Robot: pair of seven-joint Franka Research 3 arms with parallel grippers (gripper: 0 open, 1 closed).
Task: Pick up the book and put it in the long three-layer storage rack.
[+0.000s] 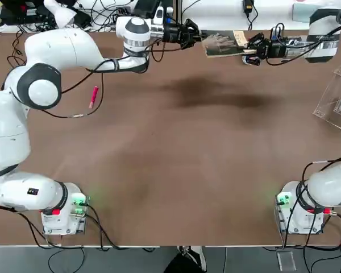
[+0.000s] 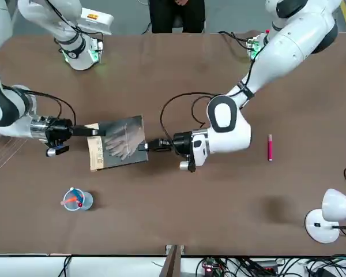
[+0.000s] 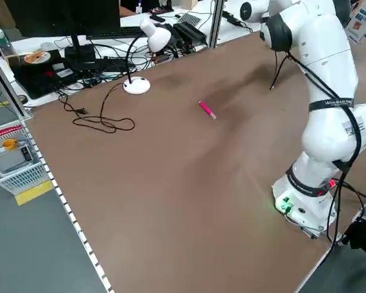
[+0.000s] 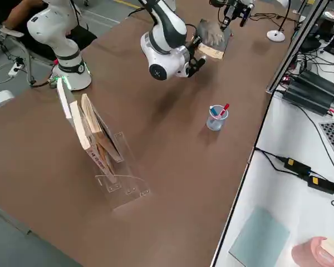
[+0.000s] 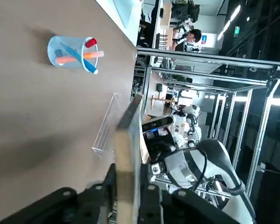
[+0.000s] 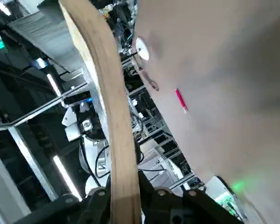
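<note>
The book point(image 1: 223, 44), dark with a pale hand image and a tan strip, hangs above the table's far middle, held from both ends. My left gripper point(image 1: 200, 38) is shut on its dark edge; my right gripper point(image 1: 249, 51) is shut on the tan-strip edge. In the front view the book point(image 2: 118, 143) sits between the right gripper point(image 2: 96, 133) and the left gripper point(image 2: 146, 145). Each wrist view shows the book edge-on point(image 5: 125, 182) point(image 6: 113, 116) between its fingers. The clear rack point(image 1: 335, 95) stands at the right edge, apart from both grippers, with book-like slabs leaning in it point(image 4: 97, 142).
A clear cup of pens point(image 2: 75, 199) stands near the far edge beyond the book. A pink pen point(image 1: 94, 96) lies on the left half of the table. A white desk lamp point(image 2: 328, 214) sits at the far left corner, with cables along that edge.
</note>
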